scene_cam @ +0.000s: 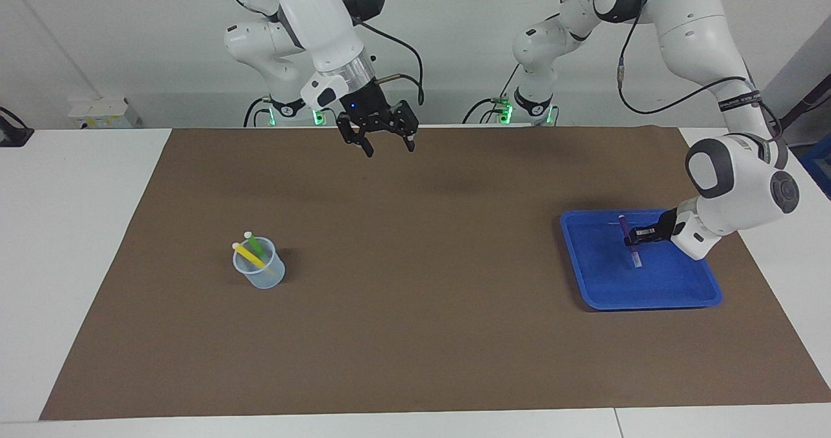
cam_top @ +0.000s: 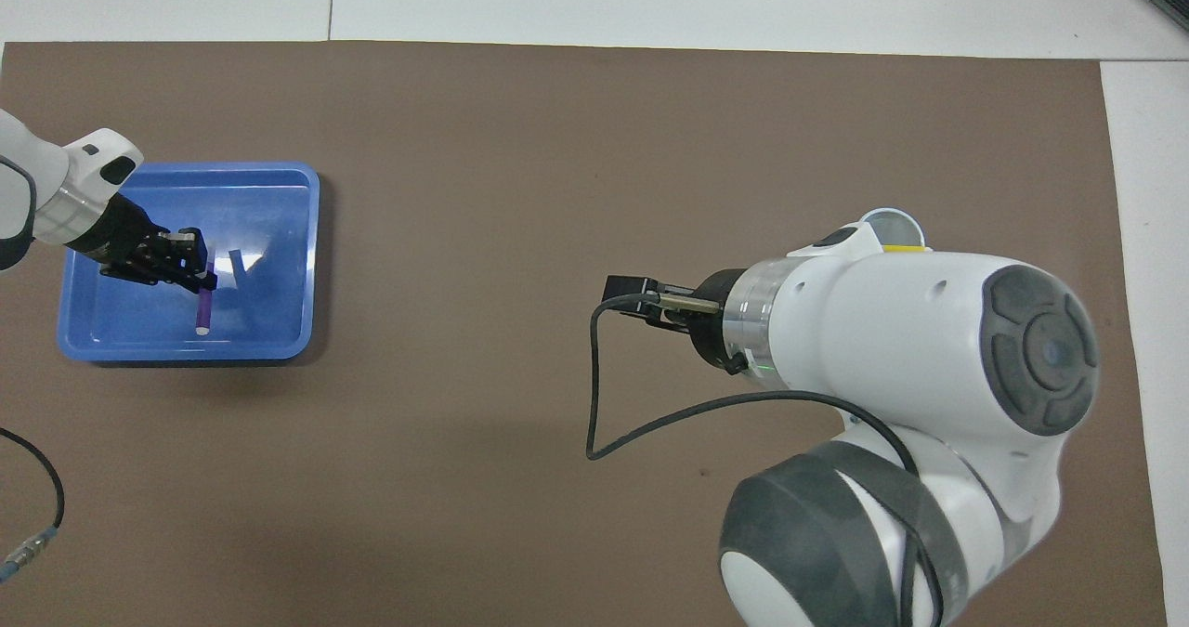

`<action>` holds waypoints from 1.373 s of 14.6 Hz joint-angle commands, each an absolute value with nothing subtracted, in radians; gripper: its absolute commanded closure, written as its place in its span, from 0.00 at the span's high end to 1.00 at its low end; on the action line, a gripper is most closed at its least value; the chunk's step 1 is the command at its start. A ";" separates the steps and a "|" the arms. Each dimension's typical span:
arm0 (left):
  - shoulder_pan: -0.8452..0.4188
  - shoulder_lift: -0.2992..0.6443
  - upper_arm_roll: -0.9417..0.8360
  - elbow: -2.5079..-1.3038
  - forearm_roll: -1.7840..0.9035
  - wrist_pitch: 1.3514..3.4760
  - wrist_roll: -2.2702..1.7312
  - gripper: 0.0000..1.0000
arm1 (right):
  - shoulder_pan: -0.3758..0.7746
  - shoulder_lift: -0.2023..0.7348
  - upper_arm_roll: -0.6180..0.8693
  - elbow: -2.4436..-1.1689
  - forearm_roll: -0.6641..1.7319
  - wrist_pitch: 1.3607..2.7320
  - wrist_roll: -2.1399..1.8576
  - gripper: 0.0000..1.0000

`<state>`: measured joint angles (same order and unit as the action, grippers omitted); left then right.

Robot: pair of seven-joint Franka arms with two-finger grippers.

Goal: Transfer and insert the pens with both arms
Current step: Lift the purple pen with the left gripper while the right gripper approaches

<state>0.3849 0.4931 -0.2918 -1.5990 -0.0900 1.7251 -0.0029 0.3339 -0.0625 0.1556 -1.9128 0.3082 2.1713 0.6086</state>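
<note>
Purple pen [scene_cam: 627, 232] gripped in the left gripper [scene_cam: 639, 234], lifted over the blue tray [scene_cam: 597, 282] at the left arm's end of the table; fingers clamped on the pen near its middle, pale end pointing away from the robots. Yellow pen [scene_cam: 248, 255] and green pen [scene_cam: 254, 243] stand tilted in the clear cup [scene_cam: 261, 276] toward the right arm's end, on the brown mat [scene_cam: 415, 334]. Right gripper [scene_cam: 388, 144] hangs high over the middle of the mat, fingers spread wide, holding nothing.
</note>
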 commanded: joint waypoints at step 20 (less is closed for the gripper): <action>0.103 0.318 -0.290 -1.615 -0.366 1.569 -0.896 0.00 | 0.420 -0.009 0.153 -1.919 0.371 2.330 0.727 1.00</action>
<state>0.1246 0.3454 -0.3042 -1.5905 -0.3289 1.5807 -0.8432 0.4050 -0.0264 0.1560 -1.9138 0.3503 2.2830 0.7139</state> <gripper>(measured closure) 0.833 0.000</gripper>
